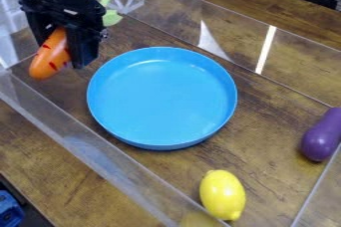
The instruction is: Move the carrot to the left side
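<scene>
One yellow plastic lemon [222, 194] is lying nearest, well apart from the round blue plate [162, 99]. Beyond, the black metal gripper [56, 52] is grasping the orange ridged toy carrot [51, 55], which is hanging tilted left of the plate; lowering should be going gently, avoiding the clear plastic wall [100, 153].

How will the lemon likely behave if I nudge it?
The lemon would probably roll, since its sides are rounded, though likely in a curve given its longer-than-wide shape. Its smooth, shiny skin suggests it may feel slippery.
</scene>
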Available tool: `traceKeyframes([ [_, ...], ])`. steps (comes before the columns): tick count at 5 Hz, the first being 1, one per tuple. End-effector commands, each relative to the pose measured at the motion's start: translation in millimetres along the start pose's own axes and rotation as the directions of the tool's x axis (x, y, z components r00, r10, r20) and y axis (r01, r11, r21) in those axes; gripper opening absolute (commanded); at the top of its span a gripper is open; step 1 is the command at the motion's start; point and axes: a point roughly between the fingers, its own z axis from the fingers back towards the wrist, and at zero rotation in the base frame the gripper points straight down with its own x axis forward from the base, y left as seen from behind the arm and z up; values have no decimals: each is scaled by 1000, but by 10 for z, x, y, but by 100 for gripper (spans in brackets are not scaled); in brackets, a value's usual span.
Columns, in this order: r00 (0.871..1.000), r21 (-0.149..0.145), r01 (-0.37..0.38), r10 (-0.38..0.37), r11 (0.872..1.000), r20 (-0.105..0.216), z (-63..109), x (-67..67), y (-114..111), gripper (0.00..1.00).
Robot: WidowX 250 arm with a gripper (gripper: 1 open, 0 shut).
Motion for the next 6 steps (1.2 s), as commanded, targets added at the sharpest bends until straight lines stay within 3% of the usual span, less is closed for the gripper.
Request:
traceKeyframes([
  [1,997,2,-27,27,1000,68,22,-3,-128,0],
  [2,994,-9,-51,52,999,93,18,97,-356,0],
  [4,964,20,-247,244,969,106,139,188,-327,0],
  [6,966,103,-256,251,961,57,119,44,-258,0],
])
